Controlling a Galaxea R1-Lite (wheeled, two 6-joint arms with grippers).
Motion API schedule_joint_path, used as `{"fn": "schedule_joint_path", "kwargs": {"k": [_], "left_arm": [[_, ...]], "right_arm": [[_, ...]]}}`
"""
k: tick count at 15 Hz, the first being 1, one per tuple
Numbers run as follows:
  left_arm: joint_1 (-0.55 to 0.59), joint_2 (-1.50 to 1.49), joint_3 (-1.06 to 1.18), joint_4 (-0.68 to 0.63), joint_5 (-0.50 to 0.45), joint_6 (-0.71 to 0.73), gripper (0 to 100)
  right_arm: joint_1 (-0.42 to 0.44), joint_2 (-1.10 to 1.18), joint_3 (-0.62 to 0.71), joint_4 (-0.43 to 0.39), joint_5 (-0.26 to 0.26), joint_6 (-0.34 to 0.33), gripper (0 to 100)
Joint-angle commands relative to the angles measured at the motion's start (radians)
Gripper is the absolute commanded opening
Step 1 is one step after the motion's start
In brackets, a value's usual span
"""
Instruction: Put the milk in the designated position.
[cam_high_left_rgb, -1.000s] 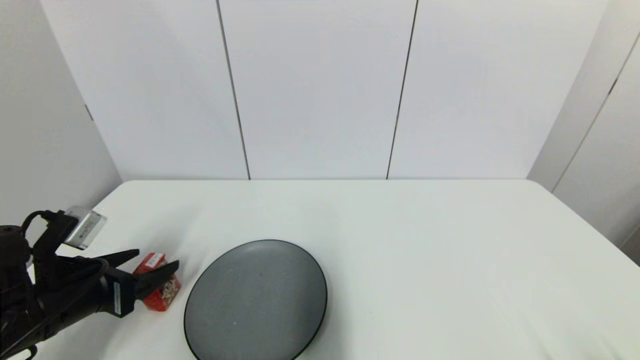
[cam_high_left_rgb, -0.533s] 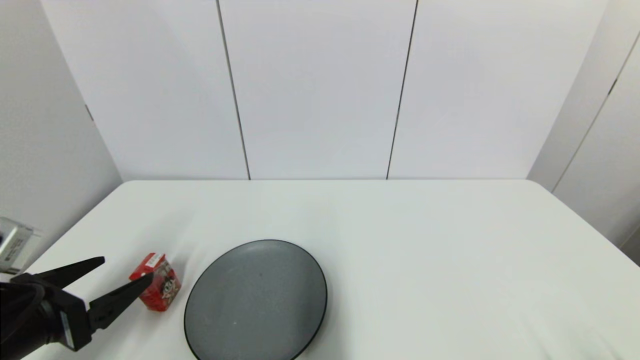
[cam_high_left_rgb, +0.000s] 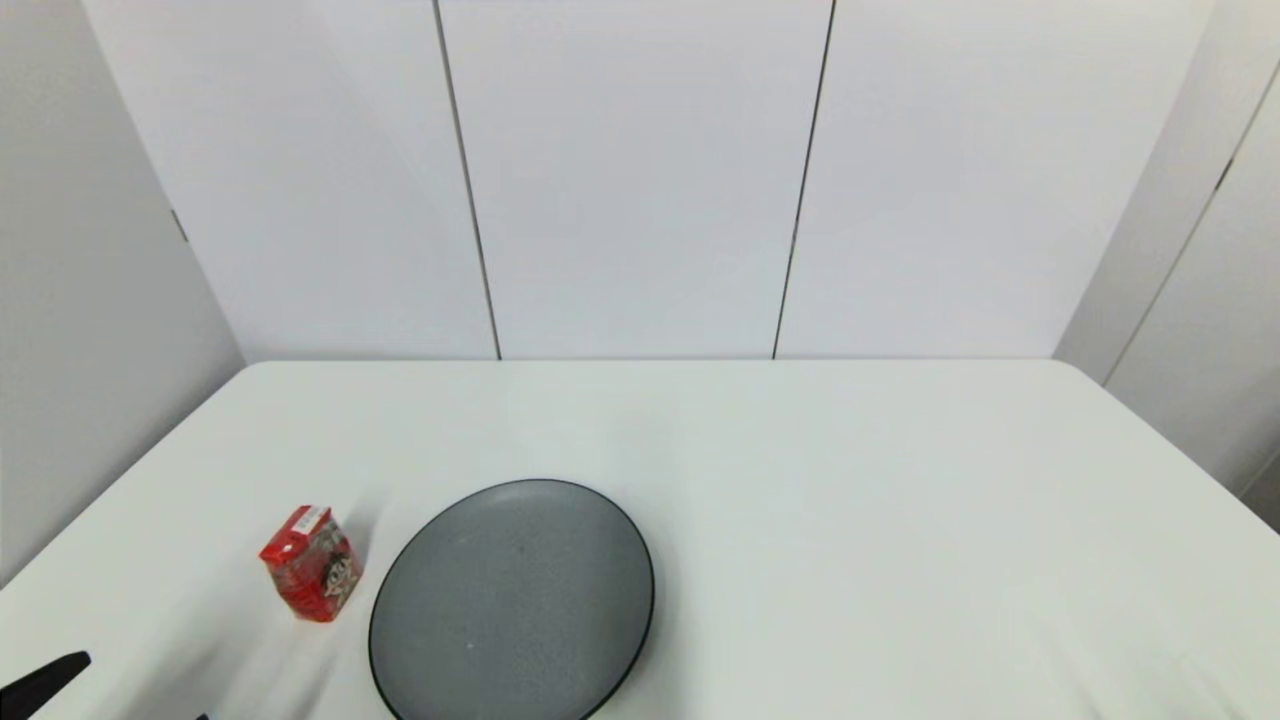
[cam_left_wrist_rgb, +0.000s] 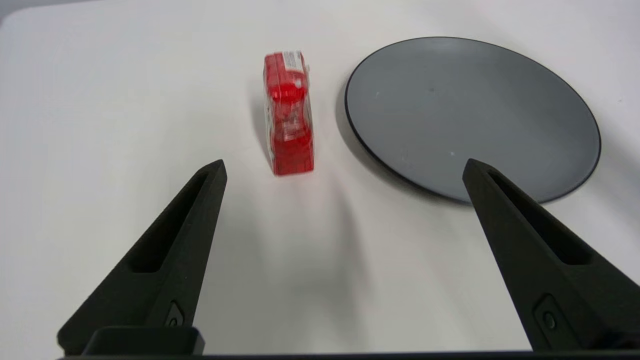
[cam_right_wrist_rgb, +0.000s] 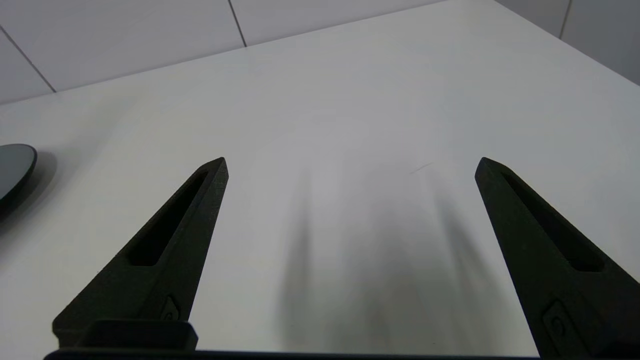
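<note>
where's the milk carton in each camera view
Head view: the milk carton stands upright on the table, lower left, just left of the grey plate.
Left wrist view: the carton is ahead of the open left pincer, beside the plate.
Right wrist view: not in it.
Shared landmark: the plate, whose edge shows in the right wrist view.

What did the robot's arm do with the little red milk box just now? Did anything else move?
The left gripper let go of the milk and pulled back toward the robot; now only a fingertip shows at the head view's corner. Its fingers are wide open, empty. The milk stayed standing on the table beside the plate, not touching it. The plate did not move. The right gripper is open over bare table.
</note>
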Motion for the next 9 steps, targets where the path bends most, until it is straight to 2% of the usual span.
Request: {"fn": "schedule_joint_path", "kwargs": {"k": [1, 2, 4, 9], "left_arm": [[0.003, -0.281, 0.090, 0.018, 0.144, 0.005, 100], [0.003, -0.330, 0.090, 0.036, 0.212, 0.005, 100], [0.003, -0.453, 0.090, 0.171, 0.249, 0.011, 100], [0.003, -0.447, 0.090, 0.156, 0.242, 0.066, 100]], "right_arm": [[0.001, 0.002, 0.000, 0.000, -0.001, 0.001, 100], [0.001, 0.002, 0.000, 0.000, -0.001, 0.001, 100], [0.001, 0.002, 0.000, 0.000, -0.001, 0.001, 100], [0.001, 0.002, 0.000, 0.000, -0.001, 0.001, 100]]}}
